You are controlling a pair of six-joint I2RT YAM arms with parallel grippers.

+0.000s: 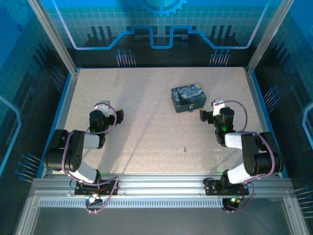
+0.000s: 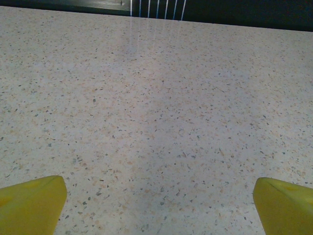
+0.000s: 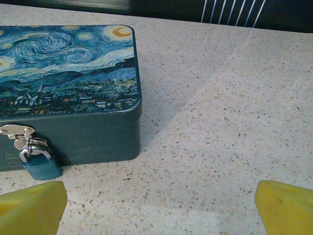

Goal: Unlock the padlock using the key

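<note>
The padlock [image 3: 41,165] is small, with a blue-green body and a silvery shackle. It hangs shut from the metal hasp [image 3: 17,132] on the front of the blue swirl-painted tin [image 3: 68,73], and shows as a tiny dark speck [image 1: 191,107] from above. A tiny grey sliver, the key [image 1: 185,149], lies on the table nearer the arms. My right gripper [image 3: 159,198] is open just right of the tin's front, its yellow fingertips [image 3: 34,205] wide apart and empty. My left gripper [image 2: 159,198] is open over bare table, far left of the tin [image 1: 188,98].
The speckled table [image 1: 146,137] is ringed by a blue frame and dark walls. From above, the right gripper [image 1: 211,108] sits close to the tin's right end. The left gripper [image 1: 110,110] has open tabletop around it.
</note>
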